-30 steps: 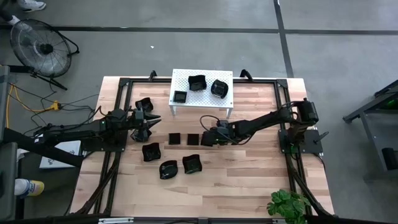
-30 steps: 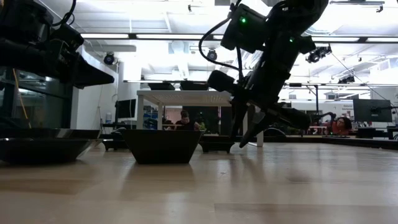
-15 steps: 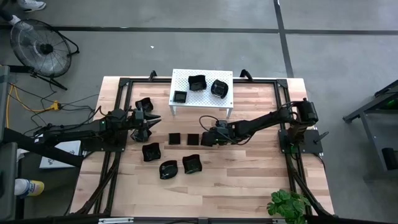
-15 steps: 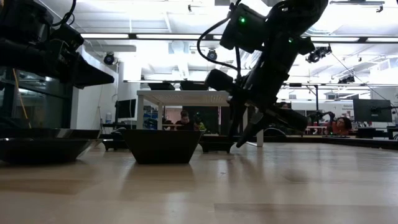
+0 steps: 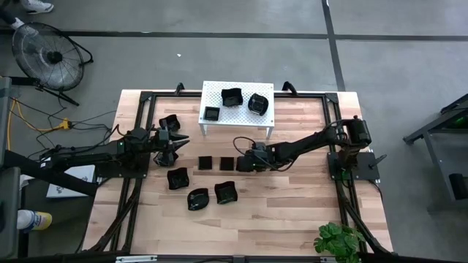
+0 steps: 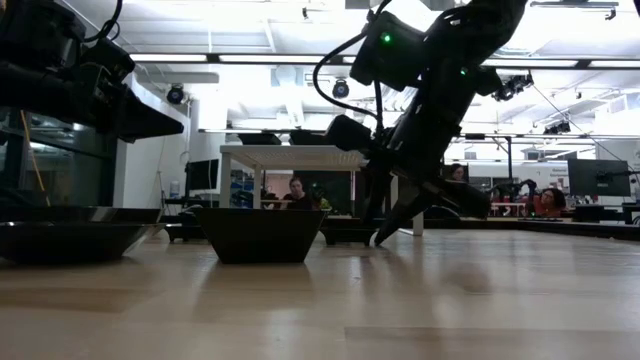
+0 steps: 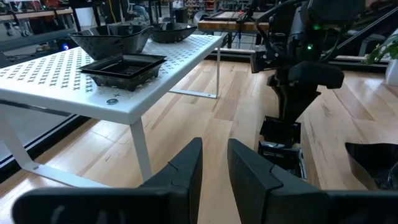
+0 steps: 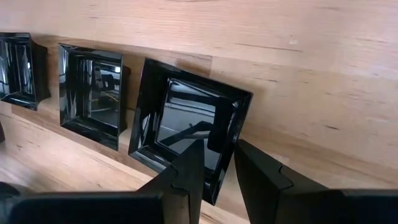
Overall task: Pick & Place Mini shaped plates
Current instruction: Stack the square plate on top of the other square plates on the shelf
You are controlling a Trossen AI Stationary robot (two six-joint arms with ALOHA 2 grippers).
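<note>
Three mini plates already sit on the white perforated stand point(image 5: 236, 108) at upper centre of the high view: a small flat square one point(image 5: 212, 113), a larger squarish dish point(image 5: 232, 96) and a wavy-rimmed dish point(image 5: 257, 104). Seven more remain on the wooden table point(image 5: 292, 212), so the job looks about a third done. At frame left, the left gripper point(image 5: 178, 142) waits just beside a wavy dish point(image 5: 170, 123), its fingers point(image 7: 186, 168) a narrow gap apart and empty. Below it lies another dish point(image 5: 177, 177), with two more point(image 5: 197, 199) point(image 5: 226, 192) toward lower centre. At mid-frame sit three flat square plates point(image 5: 205, 164) point(image 5: 227, 163). The right gripper point(image 5: 241, 164) hangs low over the rightmost one; in the right wrist view its fingers point(image 8: 186, 171), slightly parted and gripping nothing, straddle that plate's point(image 8: 189, 127) near rim without yet closing on it.
</note>
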